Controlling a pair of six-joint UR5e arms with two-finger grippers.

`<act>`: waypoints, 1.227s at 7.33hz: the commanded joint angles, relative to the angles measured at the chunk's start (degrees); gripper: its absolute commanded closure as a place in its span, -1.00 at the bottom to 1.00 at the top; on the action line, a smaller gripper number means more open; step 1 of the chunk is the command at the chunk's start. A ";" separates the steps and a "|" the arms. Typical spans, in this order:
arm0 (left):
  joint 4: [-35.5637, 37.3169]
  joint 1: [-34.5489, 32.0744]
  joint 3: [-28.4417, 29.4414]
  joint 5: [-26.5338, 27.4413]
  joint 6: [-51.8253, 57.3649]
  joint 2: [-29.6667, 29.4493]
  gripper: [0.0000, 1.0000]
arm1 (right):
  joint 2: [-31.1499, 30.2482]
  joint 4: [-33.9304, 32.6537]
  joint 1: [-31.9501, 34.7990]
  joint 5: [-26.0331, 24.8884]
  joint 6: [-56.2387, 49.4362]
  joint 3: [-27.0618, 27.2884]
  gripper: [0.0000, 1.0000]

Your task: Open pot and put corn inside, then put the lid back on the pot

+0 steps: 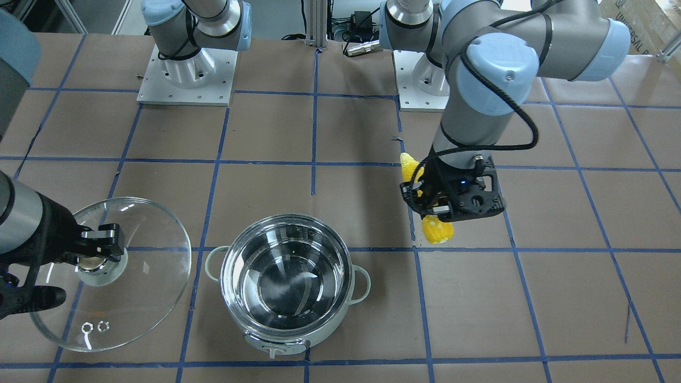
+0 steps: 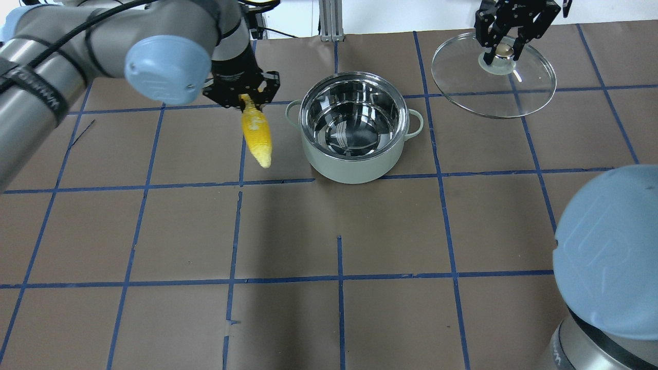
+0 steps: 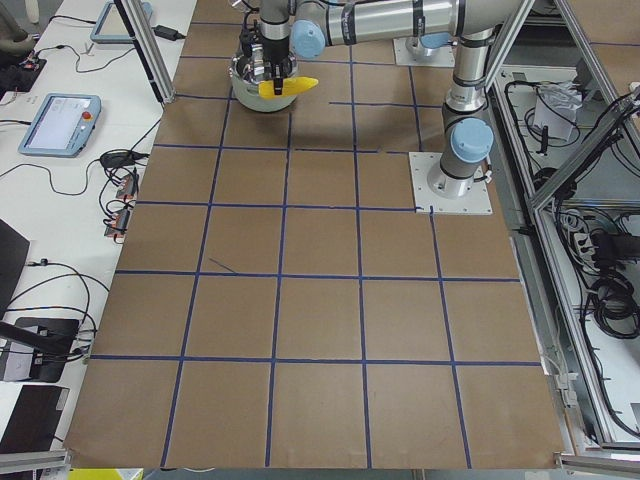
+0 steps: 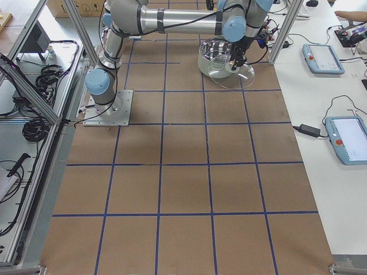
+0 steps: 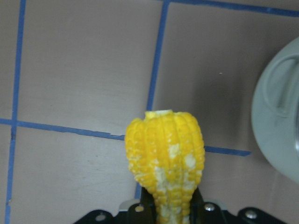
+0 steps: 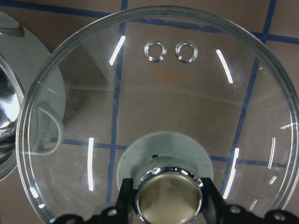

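Pot (image 2: 354, 165) stood open, upper centre of the overhead view.
Left gripper (image 2: 245, 100) clamped corn (image 2: 257, 133) left of it; right gripper (image 2: 501, 51) gripped lid (image 2: 488, 97), upper right.

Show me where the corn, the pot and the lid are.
corn (image 2: 256, 132), overhead exterior view, middle of the cob.
pot (image 2: 354, 167), overhead exterior view, green outer wall.
lid (image 2: 462, 87), overhead exterior view, bare glass.

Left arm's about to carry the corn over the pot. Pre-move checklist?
1. Grip: left hand shut on one end of the corn: ok.
2. Opening: pot uncovered: ok.
3. Inside of pot free of items: ok, only bare steel shows.
4. Clearance: lid held aside in the right hand, apart from the pot: ok.
5. Corn above the opening: not ok, it hangs beside the pot.
6. Corn's low tip higher than the pot's top: cannot tell.
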 commanded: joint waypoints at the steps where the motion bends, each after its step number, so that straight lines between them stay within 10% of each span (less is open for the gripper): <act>1: -0.28 -7.48 13.44 -0.78 -1.18 -12.16 0.84 | -0.63 0.16 -1.63 -0.23 -1.95 2.17 0.75; 5: 1.12 -11.90 18.51 -0.69 -1.09 -19.16 0.84 | -8.97 -10.45 -4.27 0.03 -3.46 18.84 0.78; 9: 2.52 -11.02 18.25 -0.43 -0.21 -19.25 0.51 | -9.78 -11.01 -4.63 0.73 -3.28 19.50 0.78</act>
